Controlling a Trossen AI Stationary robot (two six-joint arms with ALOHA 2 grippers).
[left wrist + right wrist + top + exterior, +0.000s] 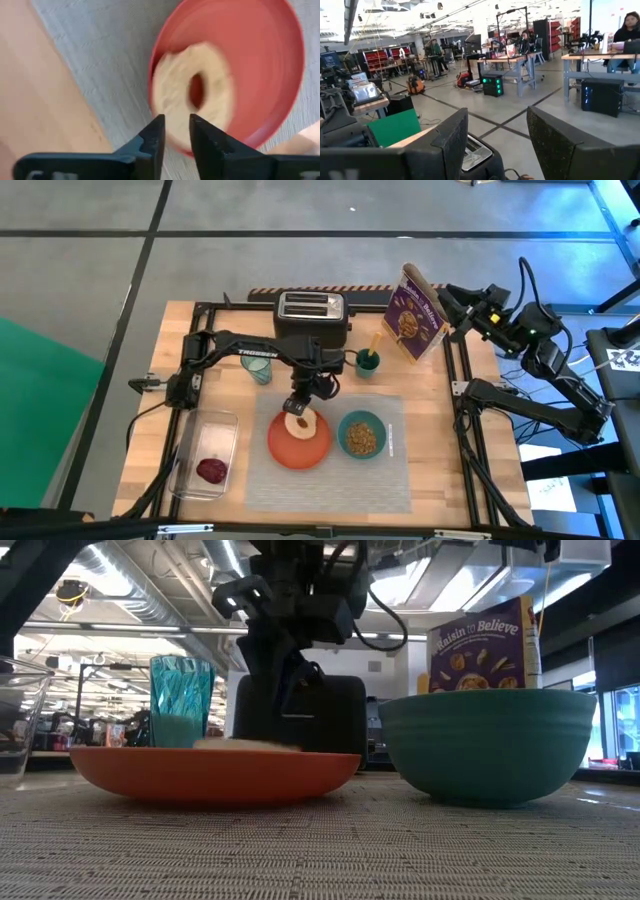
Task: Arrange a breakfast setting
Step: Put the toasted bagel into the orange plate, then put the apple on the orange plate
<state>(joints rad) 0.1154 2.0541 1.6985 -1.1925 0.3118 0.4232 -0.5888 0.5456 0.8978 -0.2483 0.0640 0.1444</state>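
A woven, coarse-textured grey placemat (330, 850) covers a pale wood table (480, 420). The orange plate (215, 772) and teal bowl (488, 740) look smooth, matt plastic. The tumbler (181, 700) is clear and faceted. The bagel (192, 95) looks pale and crumbly.

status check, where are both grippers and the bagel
Left gripper over the orange plate, fingers a narrow gap apart, empty. Bagel half lying on plate. Right gripper open, raised off right edge by cereal box. Nothing in the way.

Grey concrete floor (485, 117), workbenches (512, 62), red shelving (570, 27), bright ceiling lights (70, 588)
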